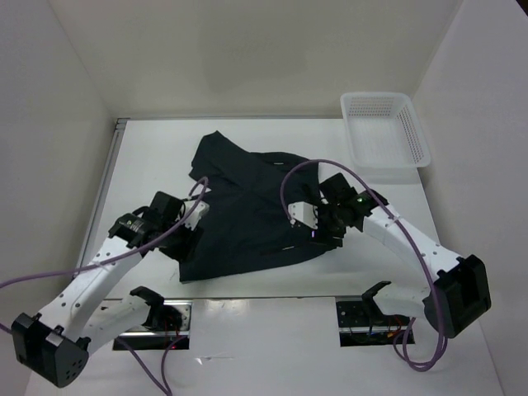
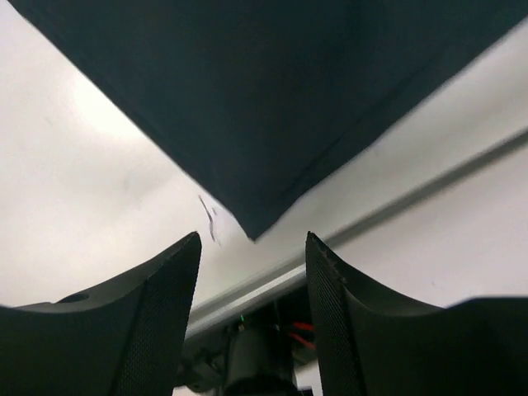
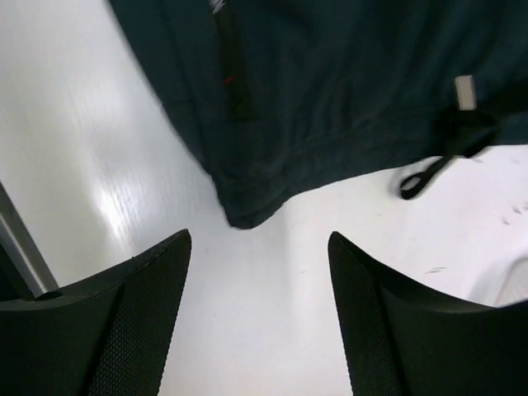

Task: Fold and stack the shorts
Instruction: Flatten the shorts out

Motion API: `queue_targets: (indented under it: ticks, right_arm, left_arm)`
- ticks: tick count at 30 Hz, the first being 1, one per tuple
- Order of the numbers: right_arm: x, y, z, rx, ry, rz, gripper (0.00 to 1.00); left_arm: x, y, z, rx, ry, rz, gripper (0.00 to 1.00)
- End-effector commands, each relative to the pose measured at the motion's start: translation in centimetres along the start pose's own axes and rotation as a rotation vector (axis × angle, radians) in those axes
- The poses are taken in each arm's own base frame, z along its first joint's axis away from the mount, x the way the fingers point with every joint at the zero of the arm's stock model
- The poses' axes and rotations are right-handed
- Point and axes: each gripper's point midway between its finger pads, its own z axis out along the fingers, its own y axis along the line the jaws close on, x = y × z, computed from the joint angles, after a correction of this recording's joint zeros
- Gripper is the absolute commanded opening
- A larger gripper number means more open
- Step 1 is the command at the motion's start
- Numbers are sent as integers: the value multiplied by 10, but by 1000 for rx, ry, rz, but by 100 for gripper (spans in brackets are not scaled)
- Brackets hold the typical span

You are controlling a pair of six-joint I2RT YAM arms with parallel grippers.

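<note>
The shorts point(image 1: 247, 219) lie spread, with some overlap and creasing, at the centre of the table point(image 1: 148, 165). The left gripper point(image 2: 252, 239) stands at their 8 o'clock corner and the right gripper point(image 3: 260, 238) at their 4 o'clock edge. Both sets of jaws are released, spread wide, with nothing between the pads. In the left wrist view a pointed hem corner point(image 2: 254, 221) lies just ahead of the gap. In the right wrist view the waistband corner point(image 3: 247, 210) lies just ahead of the gap, with the drawstring loop point(image 3: 425, 173) off toward 2 o'clock.

Probable faults from this state:
- **Partial grasp:** a closure that takes only the upper ply would leave the lower layer on the table and give a skewed fold.
- **Missed grasp:** both corners lie flat and thin, so jaws that do not descend fully could close on air.
- **Unequal lift:** if the two arms do not lift together, the fabric is likely to twist.
- **Dragging:** the hem corner is near the table's 6 o'clock seam, so a pull toward the bases could draw it over that seam.

Count:
- **Dark fabric:** one mass; whether it is one pair or more cannot be determined.
- **White mesh basket point(image 1: 417, 136):** one, at 1 o'clock and well apart from the fabric.
- **Arms:** two.
</note>
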Motion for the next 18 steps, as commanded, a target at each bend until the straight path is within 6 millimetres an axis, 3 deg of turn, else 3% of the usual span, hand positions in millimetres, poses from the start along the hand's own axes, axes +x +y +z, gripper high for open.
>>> queue_targets:
  ticks: [1, 2, 3, 5, 6, 7, 9, 10, 11, 13, 14, 15, 18]
  right_arm:
    - [-55, -45, -29, 170, -208, 108, 71]
    - [-69, -61, -37, 219, -253, 131, 69]
    - [-87, -83, -43, 289, -331, 189, 67]
    - [-107, -109, -43, 335, -397, 246, 67]
    - [-120, -131, -49, 400, -451, 270, 67]
    - [-127, -142, -47, 412, -481, 343, 66]
    - [-135, -169, -35, 438, -498, 425, 63]
    - [-140, -190, -41, 474, -552, 491, 63]
    - [-134, -200, -22, 466, -532, 540, 61]
    - [-134, -223, -20, 491, -564, 602, 58]
    - [-125, -233, -14, 495, -561, 654, 57]
    - [-113, -242, 5, 504, -518, 694, 57]
    - [-95, -268, 20, 593, -489, 755, 57]
  left_arm:
    - [-70, 20, 5, -79, -183, 4, 61]
    - [-83, 36, 9, -115, -199, -41, 61]
    - [-112, 47, 17, -121, -213, -64, 61]
    - [-142, 65, 20, -116, -241, -108, 61]
    - [-158, 79, 33, -110, -242, -138, 61]
    - [-183, 89, 27, -124, -298, -139, 61]
    - [-206, 98, 43, -128, -321, -135, 64]
    - [-218, 104, 44, -148, -341, -134, 64]
    - [-219, 111, 60, -159, -314, -141, 64]
    - [-232, 130, 69, -226, -345, -153, 64]
    - [-229, 139, 84, -231, -326, -167, 64]
    - [-238, 149, 87, -253, -354, -174, 64]
    - [-246, 169, 108, -295, -359, -190, 64]
